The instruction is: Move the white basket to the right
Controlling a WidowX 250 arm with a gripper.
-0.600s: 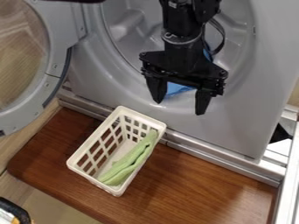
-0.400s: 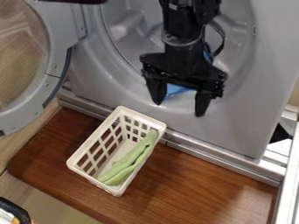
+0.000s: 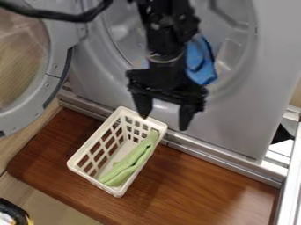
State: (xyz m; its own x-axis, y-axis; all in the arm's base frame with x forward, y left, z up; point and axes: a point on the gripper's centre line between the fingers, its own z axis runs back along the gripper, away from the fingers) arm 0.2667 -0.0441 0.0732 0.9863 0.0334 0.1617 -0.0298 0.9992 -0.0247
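Gripper (image 3: 164,122) is spread, nothing grasped. It hangs over the back edge of the wooden board (image 3: 194,189), by the basket's back right corner. One fingertip overlaps the basket's back rim in view, the other sits just right of that corner; can't tell if anything touches.

White basket (image 3: 96,136): upright on the left half of the board, set at an angle, back end up against the back edge, front end pointing toward the front left. Green cloth (image 3: 132,162) lies inside, lengthwise along the right wall.

Around it: metal rail (image 3: 206,153) runs the full back edge of the board, right behind the basket, so that side is blocked. Grey machine front (image 3: 247,127) rises behind the rail. Blue cloth (image 3: 200,61) is in the machine's round opening, just beside the arm. Round door (image 3: 59,66) stands open past the board's back left corner, well apart from the basket. Black cable (image 3: 64,16) crosses above the door, high up.

Beyond the board's right edge: pale metal frame (image 3: 291,189), the limit on that side. Dark item with a bit of yellow (image 3: 13,214) off the front left, partly cut off, can't tell what it is.
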